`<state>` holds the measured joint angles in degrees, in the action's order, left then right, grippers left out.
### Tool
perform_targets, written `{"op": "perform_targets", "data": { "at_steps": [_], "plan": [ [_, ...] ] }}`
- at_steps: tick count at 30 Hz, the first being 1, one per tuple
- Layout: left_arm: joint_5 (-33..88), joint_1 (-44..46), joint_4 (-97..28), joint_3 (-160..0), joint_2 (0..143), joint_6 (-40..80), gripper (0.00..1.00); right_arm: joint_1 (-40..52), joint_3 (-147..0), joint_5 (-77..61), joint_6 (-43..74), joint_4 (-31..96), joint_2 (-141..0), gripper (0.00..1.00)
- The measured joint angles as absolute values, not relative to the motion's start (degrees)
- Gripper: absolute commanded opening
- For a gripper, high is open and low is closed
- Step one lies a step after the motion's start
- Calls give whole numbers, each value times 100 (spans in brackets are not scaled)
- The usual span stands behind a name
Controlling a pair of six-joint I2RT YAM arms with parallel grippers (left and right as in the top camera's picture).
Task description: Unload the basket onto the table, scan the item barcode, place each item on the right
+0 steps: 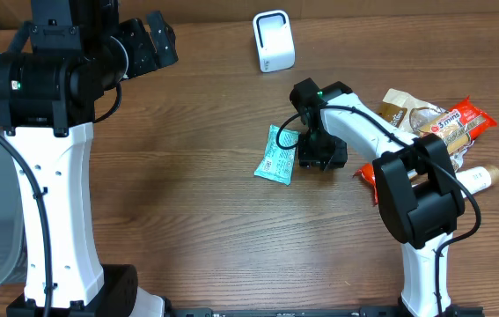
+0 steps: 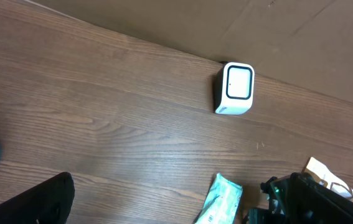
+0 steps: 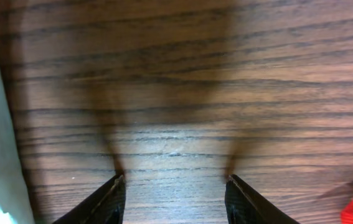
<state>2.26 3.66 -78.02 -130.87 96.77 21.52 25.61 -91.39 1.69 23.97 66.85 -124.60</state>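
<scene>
Flat at centre of the overhead frame: packet (image 1: 275, 158), teal and thin. Likely light, soft and crinkly, apt to slide on the table (image 3: 176, 74). Best pinched by its right edge, then lifted toward scanner (image 1: 273, 41) at upper centre. Right gripper (image 3: 175, 182) about half open over bare table just right of packet, holding nothing. Left gripper (image 1: 156, 40) at upper left, spread wide, empty. Print on packet too small to read; "3mins" legible on red wrapper (image 1: 460, 123) at right.
</scene>
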Motion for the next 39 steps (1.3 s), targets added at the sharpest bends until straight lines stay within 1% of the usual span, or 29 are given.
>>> {"op": "perform_targets", "data": {
  "at_steps": [6, 14, 17, 21, 24, 26, 27, 29, 33, 36, 39],
  "plan": [
    [226, 364, -7800, -13087, 9677, 2152, 100, 2648, -9006, 139, 2399, 6508, -12387, 51],
    [226, 364, -7802, -13087, 9677, 2150, 99, 3371, -8969, -180, 2167, 6252, -12359, 52],
    [226, 364, -7802, -13087, 9677, 2152, 99, 3636, -9008, -462, 1791, 6230, -12359, 54],
    [226, 364, -7802, -13087, 9677, 2152, 99, 3911, -9105, -725, 1474, 6198, -12361, 59],
    [226, 364, -7802, -13087, 9677, 2152, 100, 3975, -9419, -832, 1330, 6405, -12376, 61],
    [226, 364, -7802, -13087, 9677, 2152, 100, 3922, -9767, -875, 1205, 6683, -12383, 62],
    [226, 364, -7800, -13087, 9677, 2152, 100, 3881, -9955, -880, 1138, 6855, -12385, 64],
    [226, 364, -7802, -13087, 9677, 2152, 100, 3682, -10473, -908, 913, 7210, -12387, 79],
    [226, 364, -7802, -13087, 9677, 2152, 100, 3140, -11059, -1017, 150, 7306, -12385, 86],
    [226, 364, -7802, -13087, 9677, 2152, 100, 2676, -11083, -1216, -569, 7089, -12396, 86],
    [226, 364, -7802, -13087, 9677, 2152, 100, 2211, -11083, -1702, -1339, 6967, -12457, 86]
  ]
}}
